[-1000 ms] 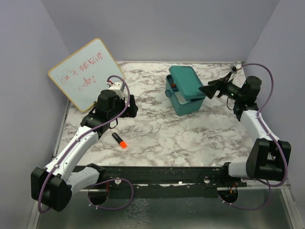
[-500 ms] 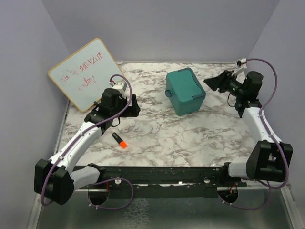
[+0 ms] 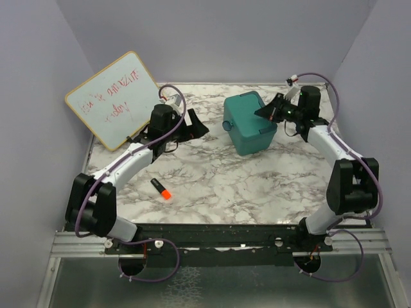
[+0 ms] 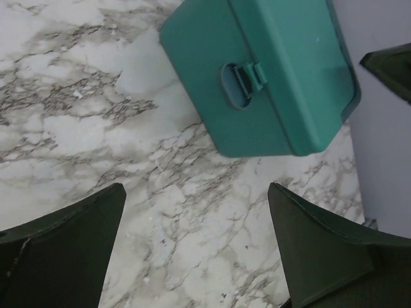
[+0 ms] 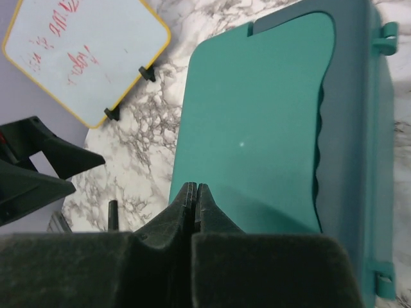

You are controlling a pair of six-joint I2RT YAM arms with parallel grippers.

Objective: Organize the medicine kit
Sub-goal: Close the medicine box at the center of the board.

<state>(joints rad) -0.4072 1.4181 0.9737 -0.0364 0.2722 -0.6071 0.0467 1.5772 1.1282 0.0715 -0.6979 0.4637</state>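
On the counter, near the back, sits the medicine kit. Its lid was up a moment ago and now it is down, so the packing looks done. The right claw, pressed together, has come over the lid. The left claw, spread wide, has moved closer. What is inside is hidden. I cannot tell if the little latch is clipped.

Only writing I can spot is red marker scrawl, 2 lines, on the whiteboard at far left. Too small and messy for me to read.
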